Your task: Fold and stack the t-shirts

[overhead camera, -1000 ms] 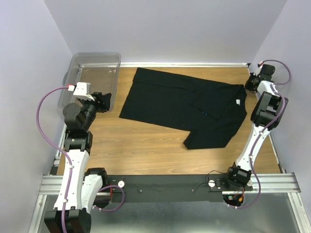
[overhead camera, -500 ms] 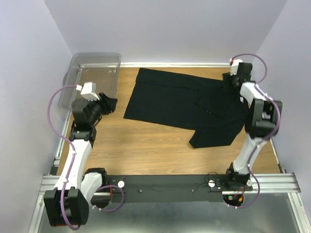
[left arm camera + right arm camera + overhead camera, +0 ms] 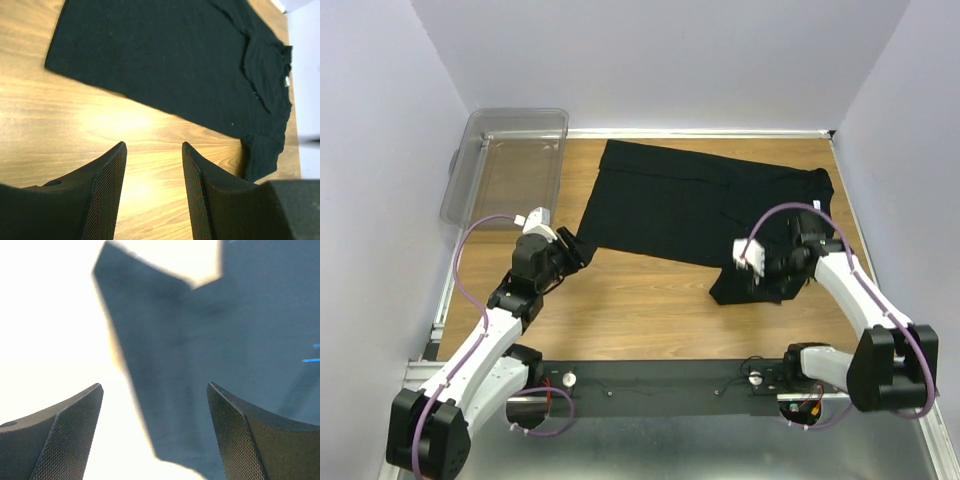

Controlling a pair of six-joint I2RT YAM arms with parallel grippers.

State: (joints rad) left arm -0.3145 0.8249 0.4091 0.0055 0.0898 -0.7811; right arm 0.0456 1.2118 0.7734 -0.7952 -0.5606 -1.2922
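Observation:
One black t-shirt (image 3: 705, 205) lies spread flat on the wooden table, its hem toward the left and its collar toward the right. My left gripper (image 3: 578, 250) hovers just off the shirt's near-left hem corner. In the left wrist view the left gripper (image 3: 153, 145) is open over bare wood, with the t-shirt (image 3: 175, 65) ahead of it. My right gripper (image 3: 760, 278) is low over the shirt's near sleeve. In the right wrist view the right gripper (image 3: 155, 386) stands wide open, and the sleeve (image 3: 200, 330) lies below and between its fingers, not held.
A clear plastic bin (image 3: 510, 160) stands at the far left corner of the table (image 3: 640, 300). Walls close in the table on the left, back and right. A black rail (image 3: 660, 380) with both arm bases runs along the near edge.
My right arm swung from the far right corner down over the near sleeve and its jaws opened. My left arm came away from the bin toward the shirt's near-left corner.

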